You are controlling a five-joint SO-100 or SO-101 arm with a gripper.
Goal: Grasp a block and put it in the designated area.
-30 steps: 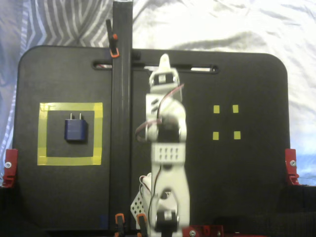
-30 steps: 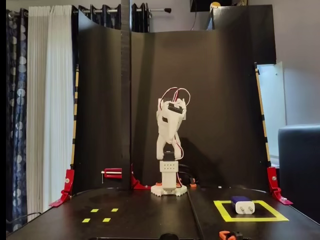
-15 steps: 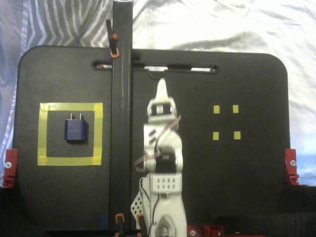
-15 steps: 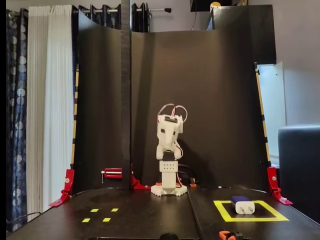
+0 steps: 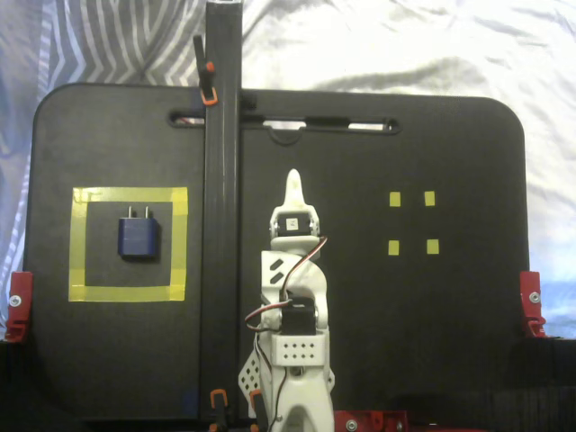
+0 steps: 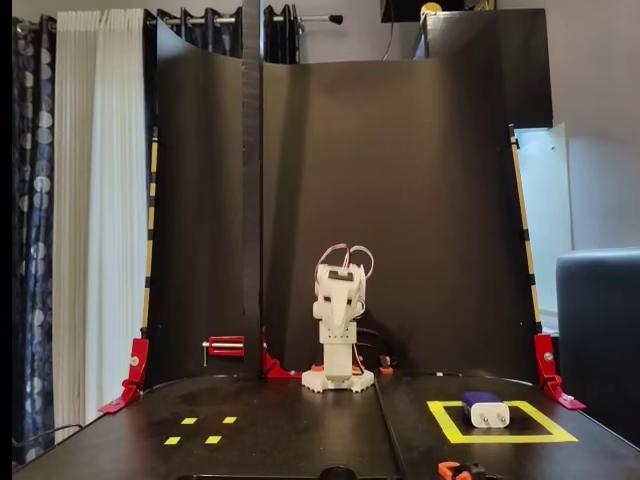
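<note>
A black rounded-corner board (image 5: 432,333) lay over a pale rumpled sheet (image 5: 405,45). On it a small dark blue boxy block (image 5: 138,236) sat inside a large yellow tape square outline (image 5: 129,293), well apart from four tiny yellow tape squares (image 5: 394,199).

Both fixed views are soft and low in detail. In the fixed view from above, the white sheet (image 5: 405,45) beyond the pincer (image 5: 292,180) is overexposed, its folds nearly washed out, while the black surface (image 5: 432,306) reads flat and grainy with no clear shadow under the arm. Edges of the white arm (image 5: 292,297) look fairly crisp. In the fixed view from the front the room is dim; the black backdrop (image 6: 420,200) behind the pincer swallows light, the white curtain (image 6: 95,200) to its left is the brightest patch, and the surface (image 6: 290,440) carries a faint sheen below it.
</note>
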